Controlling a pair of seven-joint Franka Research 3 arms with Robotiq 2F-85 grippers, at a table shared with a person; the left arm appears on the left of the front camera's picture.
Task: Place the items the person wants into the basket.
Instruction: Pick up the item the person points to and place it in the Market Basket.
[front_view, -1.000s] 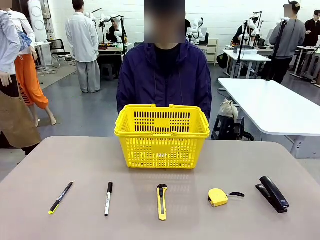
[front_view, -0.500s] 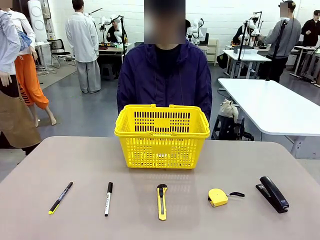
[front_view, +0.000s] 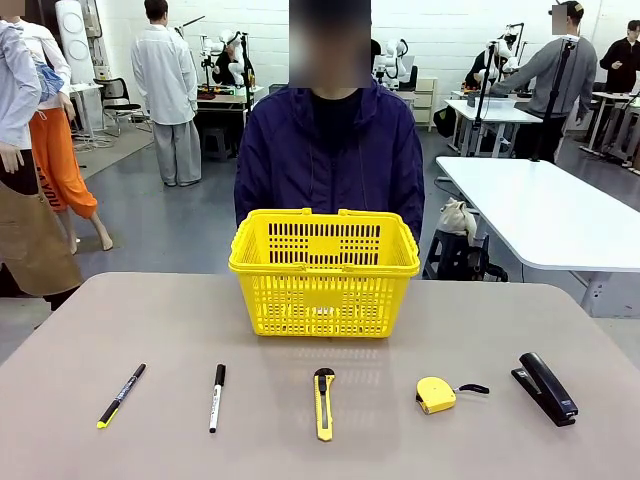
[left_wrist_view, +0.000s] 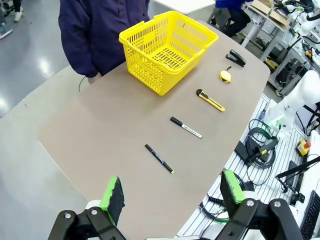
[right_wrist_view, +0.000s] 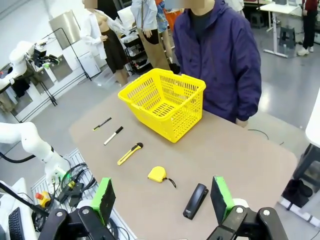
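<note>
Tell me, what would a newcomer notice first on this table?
The bright yellow basket stands out at once, at the far middle of the table, right before the person in the navy jacket. Then the neat row along the near side: black pen, white marker, utility knife, tape measure and black stapler, from the robot's left to right. The left gripper and right gripper hang open high above.
</note>
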